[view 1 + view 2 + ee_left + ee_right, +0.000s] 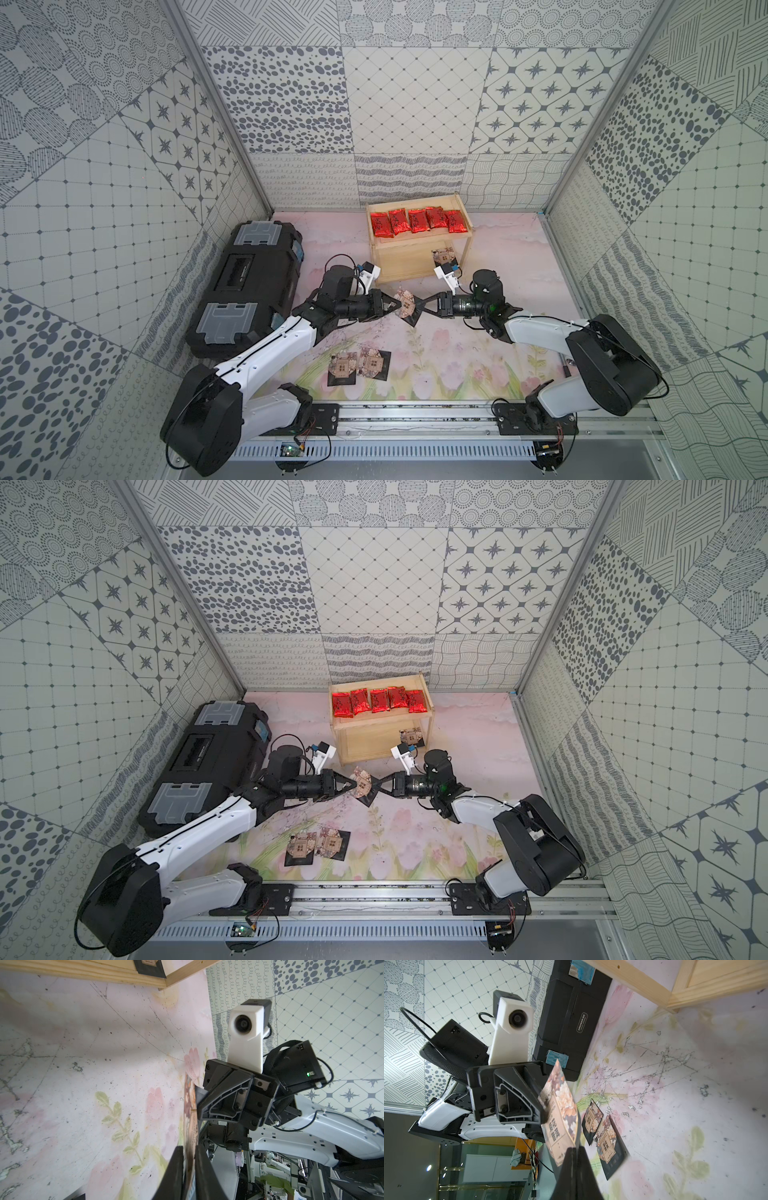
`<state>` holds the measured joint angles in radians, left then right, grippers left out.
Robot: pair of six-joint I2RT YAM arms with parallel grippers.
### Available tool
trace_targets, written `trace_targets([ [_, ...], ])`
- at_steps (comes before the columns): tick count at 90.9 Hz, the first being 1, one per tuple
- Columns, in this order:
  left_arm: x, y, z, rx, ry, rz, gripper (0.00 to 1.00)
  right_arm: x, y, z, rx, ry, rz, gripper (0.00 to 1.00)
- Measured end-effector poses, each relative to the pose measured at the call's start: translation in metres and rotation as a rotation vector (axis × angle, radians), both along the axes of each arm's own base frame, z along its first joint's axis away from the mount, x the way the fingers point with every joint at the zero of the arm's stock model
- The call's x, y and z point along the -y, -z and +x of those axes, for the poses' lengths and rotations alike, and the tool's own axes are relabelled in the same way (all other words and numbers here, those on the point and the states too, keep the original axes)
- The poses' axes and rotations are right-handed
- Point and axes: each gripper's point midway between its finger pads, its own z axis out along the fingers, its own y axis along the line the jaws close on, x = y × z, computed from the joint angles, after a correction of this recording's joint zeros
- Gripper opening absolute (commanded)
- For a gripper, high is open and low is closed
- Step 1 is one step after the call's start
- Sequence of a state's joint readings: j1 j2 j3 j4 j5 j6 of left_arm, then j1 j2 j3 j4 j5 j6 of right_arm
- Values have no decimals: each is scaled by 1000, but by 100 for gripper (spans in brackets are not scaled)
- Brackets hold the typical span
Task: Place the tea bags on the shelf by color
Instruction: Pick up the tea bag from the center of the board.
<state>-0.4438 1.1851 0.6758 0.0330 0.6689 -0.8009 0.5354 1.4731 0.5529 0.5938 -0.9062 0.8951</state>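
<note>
Handing a sachet (406,306) across in mid-air, just in front of the shelf (399,266) — on the left gripper (395,305) the jaws are clenching one edge, on the right gripper (420,311) the opposite corner. Next, I judge, one side is needing to let go — the other then carrying it to the lower tier, beside the shelved sachet (443,257); the reds (417,221) are filling the top.

"GREENER" on black toolbox (571,1022); Chinese characters on tea bags (562,1118)
</note>
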Motion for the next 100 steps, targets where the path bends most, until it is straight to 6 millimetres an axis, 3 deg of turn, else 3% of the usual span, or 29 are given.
trace_targets([
  [6, 0, 0, 0, 2, 0, 1, 0, 0, 1, 0, 2, -2, -3, 0],
  [12, 0, 0, 0, 4, 1, 3, 0, 0, 1, 0, 3, -4, -6, 0],
  [20, -1, 1, 0, 2, -3, 7, 0, 0, 0, 0, 1, -5, -8, 11],
  [29, -2, -1, 1, 8, -14, 9, 0, 0, -1, 3, -4, 9, -6, 36],
  [39, -4, -3, 1, 13, -35, -2, 0, 0, -10, 10, -18, 71, 18, 52],
  [51, -7, 2, 2, -3, -79, -25, 0, -2, -28, 12, 6, 142, 83, 57],
  [61, -9, 1, 4, -6, -113, -52, 0, -2, -31, 12, -22, 197, 129, 59],
  [80, -12, -22, 8, 44, -163, -121, 0, 3, -33, 12, -71, 256, 186, 65],
  [90, -13, -33, 10, 69, -177, -148, 0, 1, -40, 12, -71, 252, 216, 63],
  [100, -13, -36, 11, 77, -188, -165, 0, -5, -40, 10, -80, 235, 237, 53],
])
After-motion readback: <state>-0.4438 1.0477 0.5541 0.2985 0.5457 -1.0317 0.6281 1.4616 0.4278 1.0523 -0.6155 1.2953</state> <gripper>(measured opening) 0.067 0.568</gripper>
